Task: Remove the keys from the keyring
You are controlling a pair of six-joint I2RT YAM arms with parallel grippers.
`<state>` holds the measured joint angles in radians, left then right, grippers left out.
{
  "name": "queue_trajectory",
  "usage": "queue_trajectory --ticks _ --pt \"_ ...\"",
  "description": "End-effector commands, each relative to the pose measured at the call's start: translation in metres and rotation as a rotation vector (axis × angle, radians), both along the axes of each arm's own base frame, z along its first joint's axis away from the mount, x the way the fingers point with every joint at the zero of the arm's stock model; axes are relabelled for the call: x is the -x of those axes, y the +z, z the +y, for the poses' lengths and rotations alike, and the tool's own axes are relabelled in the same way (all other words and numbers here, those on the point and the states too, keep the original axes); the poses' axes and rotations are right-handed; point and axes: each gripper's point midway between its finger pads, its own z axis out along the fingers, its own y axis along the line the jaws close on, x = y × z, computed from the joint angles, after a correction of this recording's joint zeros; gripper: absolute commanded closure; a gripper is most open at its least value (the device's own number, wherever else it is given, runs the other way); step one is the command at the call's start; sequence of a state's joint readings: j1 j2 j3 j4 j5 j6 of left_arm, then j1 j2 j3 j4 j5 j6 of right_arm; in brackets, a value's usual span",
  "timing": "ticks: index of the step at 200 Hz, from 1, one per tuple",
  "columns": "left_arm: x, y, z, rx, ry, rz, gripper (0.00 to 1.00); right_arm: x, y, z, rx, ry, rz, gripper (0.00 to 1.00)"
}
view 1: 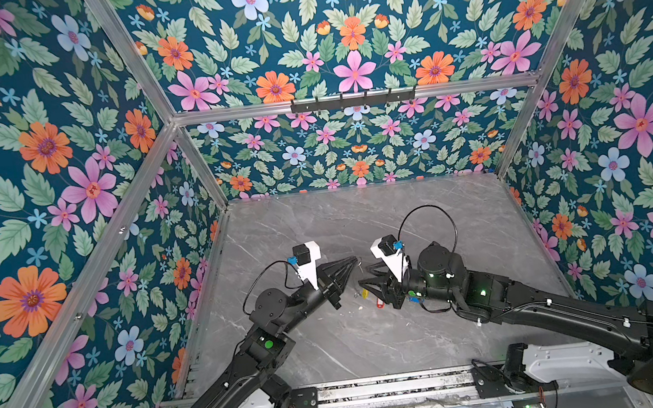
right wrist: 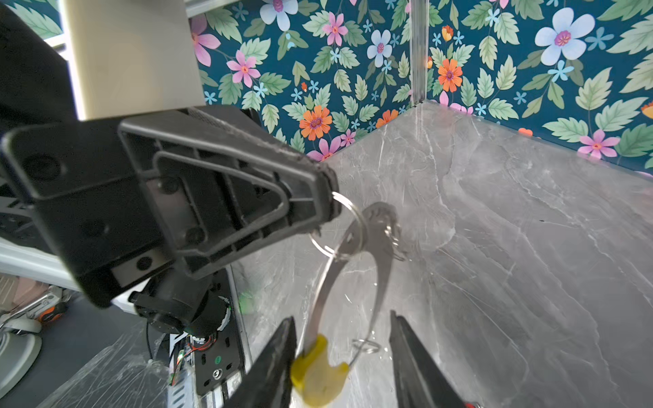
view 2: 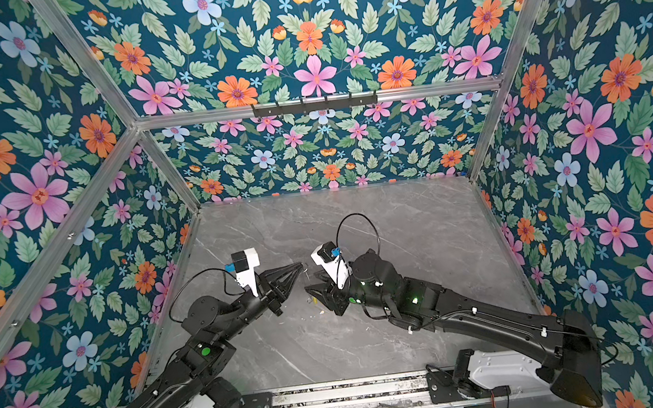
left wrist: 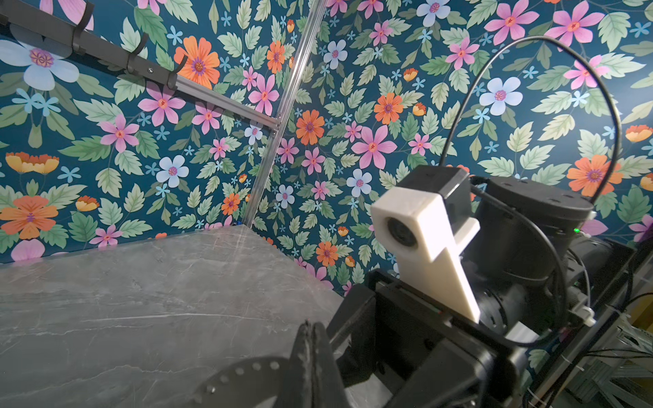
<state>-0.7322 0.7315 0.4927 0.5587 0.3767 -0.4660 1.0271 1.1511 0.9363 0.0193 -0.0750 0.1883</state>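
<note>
Two black fingers [right wrist: 279, 356] of the right gripper [right wrist: 341, 318] sit closest in the right wrist view; they stand partly apart, with the yellow part [right wrist: 318, 374] of the keyring [right wrist: 386, 254] between them; the yellow part touches one finger and the other finger is clear of it, so nothing is pinched there. The left gripper [right wrist: 327, 196] is pinched tight on a small ring [right wrist: 359, 220] that loops through the keyring; the keyring hangs from that pinch, yellow end low.

No key shows on the keyring in that view; two more little rings [right wrist: 367, 345] sit on it, bare as far as I can tell. In a top view a red tag [view 1: 378, 304] seems to lie on the table [view 1: 422, 211], far below the right gripper; so I think the red key is off. I cannot find the blue tag for sure; the blue key may be off too, or hidden under the right gripper. If it is on, it is the job that is left.

Both gripper tips come very near each other, toward the front middle of the table; that gap is tight, so I think any pull should go away from the other gripper. Behind them and to the sides the table is bare and wide; the walls [view 1: 611, 222] are well apart from both grippers. The red tag lies far below, so only a long move down there could bump it.
</note>
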Motion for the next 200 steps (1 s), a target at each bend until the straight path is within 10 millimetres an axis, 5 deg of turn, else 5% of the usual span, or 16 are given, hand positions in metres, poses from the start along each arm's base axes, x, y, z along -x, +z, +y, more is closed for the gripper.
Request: queue_trajectory --ticks 1,73,99,110,128,133,135,200 --pt "0.001 0.008 -0.001 0.017 -0.011 -0.017 1.00 -0.007 0.000 -0.001 0.012 -0.033 -0.021 0.55" --pt "-0.004 0.006 0.001 0.011 0.017 -0.001 1.00 -0.002 0.000 0.002 0.011 0.002 -0.017 0.97" --pt "-0.008 0.005 0.002 0.004 0.037 0.015 1.00 0.003 0.001 0.003 0.016 0.032 -0.004 1.00" --pt "-0.011 0.008 0.004 -0.002 0.057 0.021 0.75 0.003 0.000 0.002 0.011 0.046 0.016 1.00" --pt "-0.012 0.019 0.011 -0.020 0.105 -0.013 0.48 0.001 -0.005 0.002 -0.020 0.089 0.095 1.00" --pt "-0.011 0.025 0.013 -0.027 0.115 -0.032 0.07 0.001 -0.007 0.003 -0.027 0.107 0.120 1.00" --pt "-0.011 0.027 0.015 -0.028 0.121 -0.040 0.02 0.001 -0.008 0.004 -0.028 0.117 0.130 1.00" --pt "0.011 0.070 0.049 0.010 0.222 -0.222 0.00 -0.007 -0.099 0.061 0.040 0.310 0.490 1.00"
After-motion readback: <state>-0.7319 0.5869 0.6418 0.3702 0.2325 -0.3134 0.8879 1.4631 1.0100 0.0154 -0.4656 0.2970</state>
